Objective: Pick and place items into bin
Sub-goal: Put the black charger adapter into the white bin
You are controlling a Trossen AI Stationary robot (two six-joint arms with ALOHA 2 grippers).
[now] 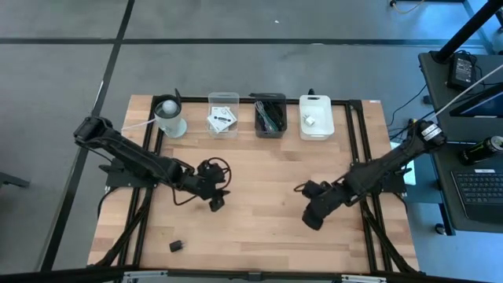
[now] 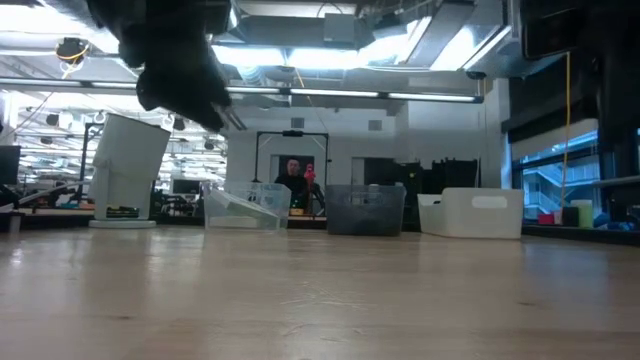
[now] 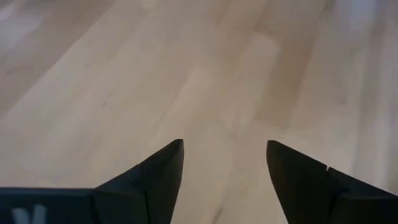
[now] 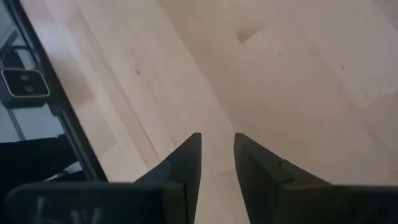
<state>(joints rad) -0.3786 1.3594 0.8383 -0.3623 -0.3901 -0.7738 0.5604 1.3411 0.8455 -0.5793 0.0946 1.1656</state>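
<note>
The wooden table (image 1: 251, 228) is carrying three bins along its far edge: a clear bin (image 1: 223, 115) holding printed cards, a dark bin (image 1: 270, 116) holding cables, and a white bin (image 1: 316, 117). The left gripper (image 3: 224, 163) is hovering released and empty over bare wood; the right gripper (image 4: 217, 155) is hanging narrowly parted, grasping nothing. A small black block (image 1: 176, 246) is lying near the front-left corner.

Wooden worktop (image 1: 251, 228), light planks, black frame. Whitish round cup with ball top (image 1: 170, 116), standing at far left edge. Side desk (image 1: 471, 157) with keyboard (image 1: 481, 190) and can (image 1: 481, 149). Person (image 2: 291, 178), far background of room.
</note>
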